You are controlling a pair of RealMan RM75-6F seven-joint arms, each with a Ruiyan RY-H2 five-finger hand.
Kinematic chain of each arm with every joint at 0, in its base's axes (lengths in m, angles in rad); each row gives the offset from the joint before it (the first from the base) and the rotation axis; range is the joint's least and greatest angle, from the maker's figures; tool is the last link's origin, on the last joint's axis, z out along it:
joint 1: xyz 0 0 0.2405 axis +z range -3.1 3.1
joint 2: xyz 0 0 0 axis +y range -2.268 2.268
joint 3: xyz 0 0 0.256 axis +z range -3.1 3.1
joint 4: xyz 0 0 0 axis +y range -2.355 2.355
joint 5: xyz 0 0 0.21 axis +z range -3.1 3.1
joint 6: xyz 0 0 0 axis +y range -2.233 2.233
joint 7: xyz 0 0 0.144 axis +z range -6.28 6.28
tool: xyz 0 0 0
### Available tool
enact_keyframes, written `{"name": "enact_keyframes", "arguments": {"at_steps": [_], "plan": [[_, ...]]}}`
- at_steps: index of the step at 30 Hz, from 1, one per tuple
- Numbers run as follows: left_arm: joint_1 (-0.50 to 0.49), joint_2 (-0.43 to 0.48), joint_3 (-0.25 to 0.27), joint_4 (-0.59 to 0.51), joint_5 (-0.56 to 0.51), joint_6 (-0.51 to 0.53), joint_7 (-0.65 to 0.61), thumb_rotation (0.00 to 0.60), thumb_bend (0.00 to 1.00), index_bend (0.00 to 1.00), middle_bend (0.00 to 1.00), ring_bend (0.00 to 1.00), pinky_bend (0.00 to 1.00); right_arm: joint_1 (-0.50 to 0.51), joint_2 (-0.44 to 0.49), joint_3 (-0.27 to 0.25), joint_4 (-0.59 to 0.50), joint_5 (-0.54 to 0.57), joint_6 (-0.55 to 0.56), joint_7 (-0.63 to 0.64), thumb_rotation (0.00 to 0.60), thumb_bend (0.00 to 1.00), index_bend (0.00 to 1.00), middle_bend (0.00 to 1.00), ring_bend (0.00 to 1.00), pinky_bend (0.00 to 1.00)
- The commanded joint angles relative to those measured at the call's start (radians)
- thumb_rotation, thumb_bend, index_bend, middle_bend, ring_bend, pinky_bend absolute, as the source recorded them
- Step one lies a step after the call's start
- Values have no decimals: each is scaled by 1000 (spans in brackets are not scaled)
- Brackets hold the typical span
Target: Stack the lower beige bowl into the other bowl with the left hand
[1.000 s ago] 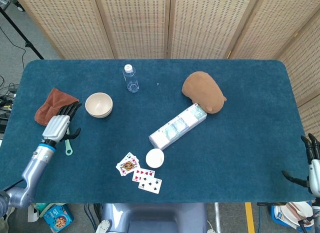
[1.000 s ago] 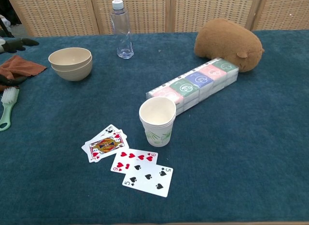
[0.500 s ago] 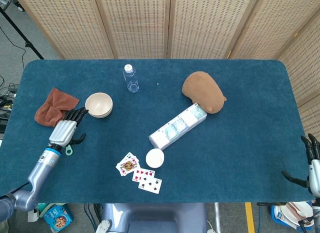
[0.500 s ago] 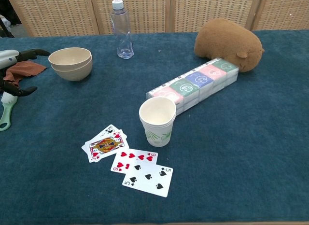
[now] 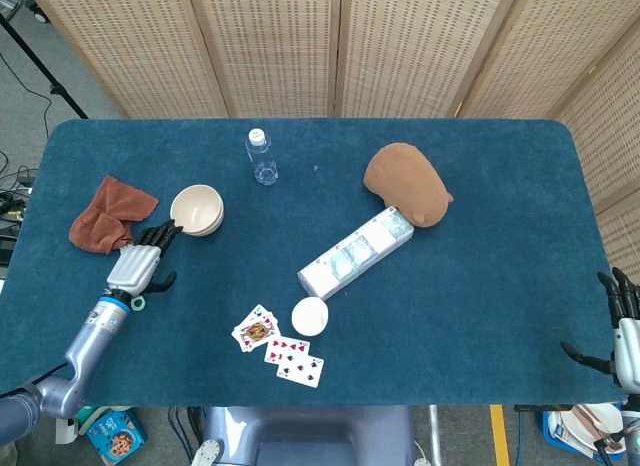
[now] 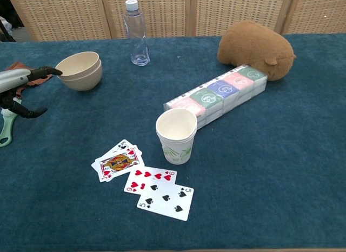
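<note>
Setting: woven folding screens behind a counter (image 5: 480, 316) covered in dark blue fabric.

Beige bowls (image 5: 197, 209): two, already nested one inside the other, at the counter's left rear. In the chest view the pair tilts slightly, the rim facing the left hand. Plain matte beige with rounded walls; the upper bowl appears empty.

Left hand (image 5: 135, 265): low over the counter, just beside the bowls. Its fingers (image 6: 47, 71) are spread and hold nothing, the dark tips at or against the near rim; actual contact cannot be confirmed. The tilt probably comes from that touch. Judged state: stacking looks done or nearly so, with the hand only just arriving at the bowls.

Right hand (image 5: 622, 326): parked at the counter's far right edge, well apart from everything, fingers apart and empty.

Other items:
- brown cloth (image 5: 103, 213) and green-handled brush (image 6: 6, 121), by the left hand
- water bottle (image 5: 261, 157), behind the bowls
- brown plush toy (image 5: 405, 183)
- long row of small boxes (image 5: 356, 251)
- paper cup (image 6: 176, 135)
- playing cards (image 6: 143, 179), fanned face up
</note>
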Motion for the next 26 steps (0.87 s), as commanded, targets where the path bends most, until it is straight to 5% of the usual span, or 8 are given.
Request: {"name": "enact_keyframes", "arguments": {"at_steps": [1,3,9,16,26], "plan": [[5,7,-7,-9,16,32,-27,600,408,0,0,0,0,0,1,1,0,0,1,1,600,0,0,0,0,0],[27,43,-23,-53,70,152,-89,600,408,0,0,0,0,0,2,1,-2,0,0,2,600,0,0,0,0,0],[68,141,-22,-141,114,259,-124,600,405,0,0,0,0,0,4,0,-8,-4,2,3,600,0,0,0,0,0],[175,259,-4,-274,54,346,11,600,309,0,0,0,0,-2,9,1,-23,-19,19,1,600,0,0,0,0,0],[321,342,44,-395,-24,432,135,600,301,0,0,0,0,-6,19,-5,-43,-48,39,7,600,0,0,0,0,0]]}}
